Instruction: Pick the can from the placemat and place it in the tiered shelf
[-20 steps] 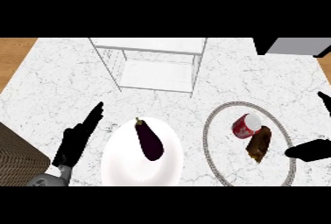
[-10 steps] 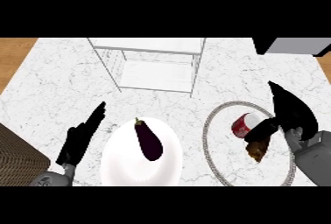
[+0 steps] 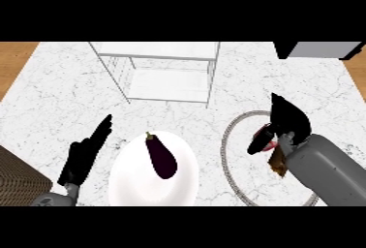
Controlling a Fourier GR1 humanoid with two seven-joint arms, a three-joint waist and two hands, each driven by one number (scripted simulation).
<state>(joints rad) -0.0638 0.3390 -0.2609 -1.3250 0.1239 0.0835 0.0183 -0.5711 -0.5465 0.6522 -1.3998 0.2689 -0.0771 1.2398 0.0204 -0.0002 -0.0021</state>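
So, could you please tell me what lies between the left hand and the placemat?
In the head view, a white plate bearing an eggplant lies between the left hand and the placemat.

The robot shows 2 limbs, each ending in a matte black hand. The left hand (image 3: 84, 156) is slim and dark all over, with long tapering fingers, and joins a grey wrist cuff at the lower edge. The right hand (image 3: 287, 121) is the same flat black, with a broad back and a narrow thumb. Behind it runs a thick, smooth, rounded grey forearm (image 3: 330, 172), plain and unmarked.
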